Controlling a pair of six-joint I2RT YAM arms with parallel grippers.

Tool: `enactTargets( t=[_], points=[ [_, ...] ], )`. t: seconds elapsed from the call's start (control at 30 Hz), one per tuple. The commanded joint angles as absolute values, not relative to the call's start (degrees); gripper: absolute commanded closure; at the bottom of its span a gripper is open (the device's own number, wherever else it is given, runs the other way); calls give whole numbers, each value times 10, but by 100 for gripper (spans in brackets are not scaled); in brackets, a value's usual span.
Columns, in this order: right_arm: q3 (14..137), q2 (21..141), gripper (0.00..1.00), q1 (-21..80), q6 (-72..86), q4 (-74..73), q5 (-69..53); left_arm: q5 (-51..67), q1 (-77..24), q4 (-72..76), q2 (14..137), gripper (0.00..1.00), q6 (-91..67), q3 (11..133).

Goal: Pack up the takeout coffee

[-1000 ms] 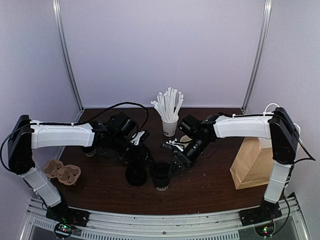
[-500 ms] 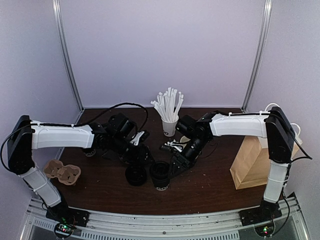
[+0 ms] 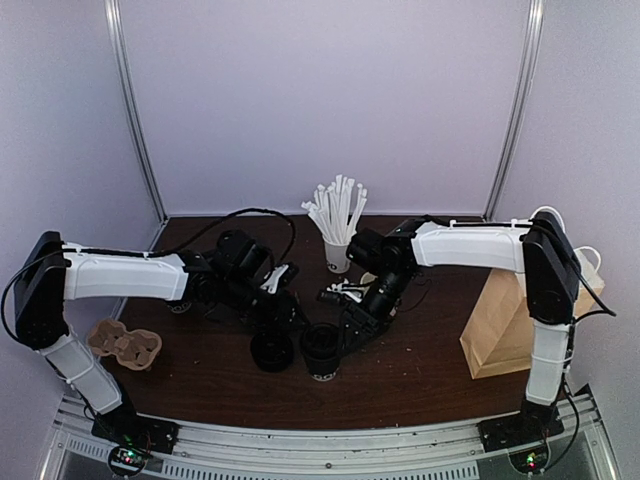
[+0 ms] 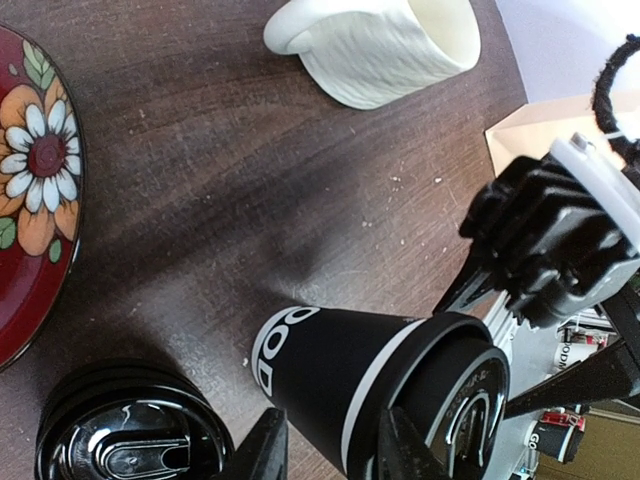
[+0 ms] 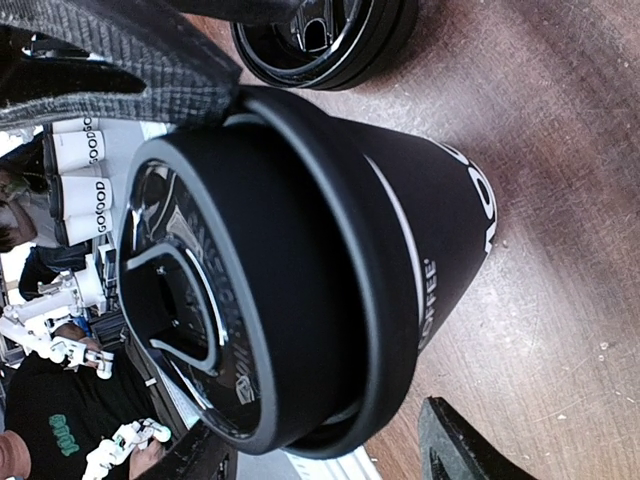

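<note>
A takeout coffee cup stands upright at the table's front middle: black, with a thin white stripe, white lettering and a black lid. In the left wrist view the cup shows between and just beyond my left gripper. Its jaws stand narrow but open, and I cannot tell whether they touch it. My right gripper is open around the cup's lid, and its right finger stands apart from the rim. From above, the left gripper and the right gripper flank the cup.
A low black ribbed stack topped by a lid sits just left of the cup. A cardboard cup carrier lies at the front left. A brown paper bag stands right, a cup of white straws behind. A floral plate and a cream mug lie nearby.
My left jaws have narrowed a little beside the cup. The right arm has shifted slightly left, with its gripper still at the cup's lid. The cup has not moved.
</note>
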State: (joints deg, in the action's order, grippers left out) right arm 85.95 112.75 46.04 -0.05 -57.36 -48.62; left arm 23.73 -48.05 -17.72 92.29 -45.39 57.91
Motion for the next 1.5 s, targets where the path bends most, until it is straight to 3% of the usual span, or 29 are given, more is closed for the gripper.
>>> enactTargets(
  t=[0.0,0.33,0.7,0.93,1.13,1.3,1.47],
  points=[
    [855,1205,37,449,-13,-513,-230,180,-480,-290,970,69,-453,535],
    [852,1156,38,445,-42,-511,-238,159,-493,-289,935,68,-421,579],
    [882,1085,32,435,-97,-550,-371,150,-495,-225,847,49,-404,612],
    [902,1037,31,435,-140,-582,-348,140,-496,-239,826,44,-368,652],
    [904,995,30,445,-196,-588,-309,33,-495,-302,797,42,-332,657],
    [897,958,22,492,-297,-546,-224,-68,-495,-333,770,28,-319,653],
    [906,972,10,545,-337,-509,-214,-134,-494,-366,763,19,-325,662]
  ],
)
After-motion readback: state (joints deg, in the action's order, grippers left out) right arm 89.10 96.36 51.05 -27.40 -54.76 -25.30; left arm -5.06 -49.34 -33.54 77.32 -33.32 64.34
